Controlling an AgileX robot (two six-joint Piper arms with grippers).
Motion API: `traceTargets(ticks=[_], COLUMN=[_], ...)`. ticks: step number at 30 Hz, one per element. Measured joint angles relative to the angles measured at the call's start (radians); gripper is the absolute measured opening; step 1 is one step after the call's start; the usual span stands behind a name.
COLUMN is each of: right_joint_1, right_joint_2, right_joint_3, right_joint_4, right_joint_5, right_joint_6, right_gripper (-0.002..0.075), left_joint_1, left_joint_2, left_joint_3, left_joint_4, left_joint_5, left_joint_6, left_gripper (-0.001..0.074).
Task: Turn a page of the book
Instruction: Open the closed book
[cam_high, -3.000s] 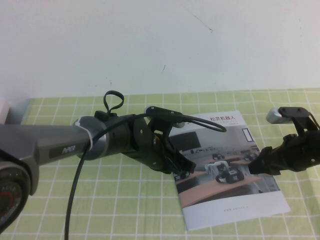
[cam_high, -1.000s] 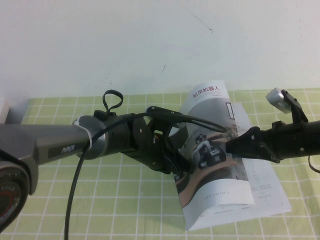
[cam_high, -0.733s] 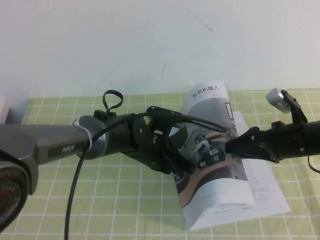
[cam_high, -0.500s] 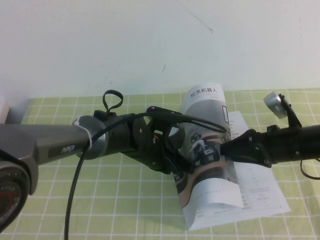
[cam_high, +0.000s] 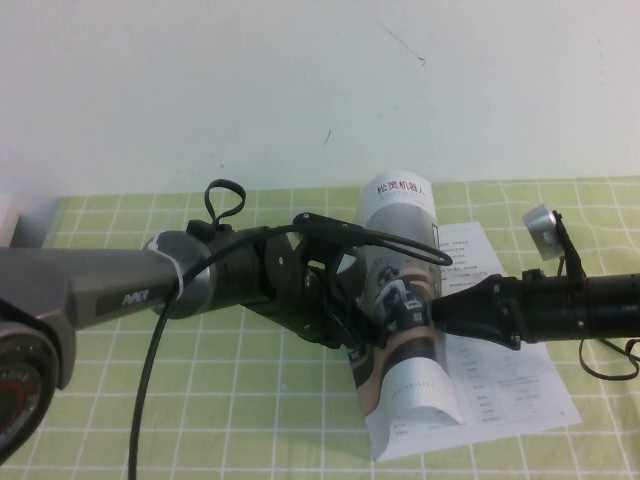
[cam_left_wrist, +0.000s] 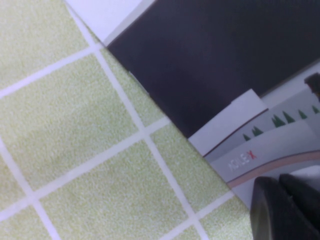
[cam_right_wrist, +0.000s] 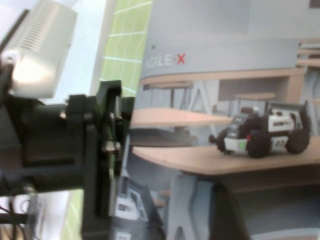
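Note:
The book (cam_high: 510, 385) lies on the green checked cloth, right of centre, its white inside leaf with tables showing. The page (cam_high: 398, 270), the cover leaf with the robot photo and Chinese title, stands curled up from the spine. My right gripper (cam_high: 438, 310) reaches in from the right, its tip against the lifted page's underside. The right wrist view shows the page (cam_right_wrist: 225, 100), with my left gripper large on the left. My left gripper (cam_high: 352, 335) is shut and presses down on the book near the spine. In the left wrist view its fingers (cam_left_wrist: 287, 210) rest together on the book's cover (cam_left_wrist: 260, 145).
The green checked tablecloth (cam_high: 240, 400) covers the table up to a white wall (cam_high: 300, 90). The left arm's black cable (cam_high: 150, 380) loops over the cloth. The left arm's wrist (cam_right_wrist: 95, 150) stands close beside the lifted page. A pale object (cam_high: 6, 215) sits at the far left edge.
My right gripper has moved left, pushing the cover leaf further up and over. The leaf now curls more steeply, and more of the white inside leaf is uncovered. The left arm has stayed put.

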Motion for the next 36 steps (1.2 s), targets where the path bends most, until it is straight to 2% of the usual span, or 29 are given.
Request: traceTargets(ticks=[6,13,23,31,36], right_joint_1=[0.0,0.006,0.008,0.009,0.01], right_joint_2=[0.0,-0.002,-0.01,-0.012,-0.014], right_joint_3=[0.0,-0.01,-0.012,-0.012,-0.012], right_joint_4=[-0.096,-0.145,-0.184,-0.188,-0.192], right_joint_5=[-0.081,-0.119,-0.161,-0.169,-0.173], right_joint_6=[0.054,0.102,0.153,0.161,0.165], right_gripper=[0.0275,0.0229,0.0209,0.0208,0.0207], left_joint_1=[0.0,0.0,0.0,-0.006,-0.072], left_joint_2=[0.0,0.0,-0.023,-0.204,-0.29], left_joint_3=[0.0,0.0,0.004,0.01,0.01], left_joint_4=[0.0,0.0,0.019,0.054,0.038], left_joint_5=[0.0,0.002,0.033,0.055,0.048], left_joint_6=[0.004,0.018,0.066,0.088,0.151], left_gripper=[-0.0004,-0.0004,-0.0004,-0.0004,-0.0004])
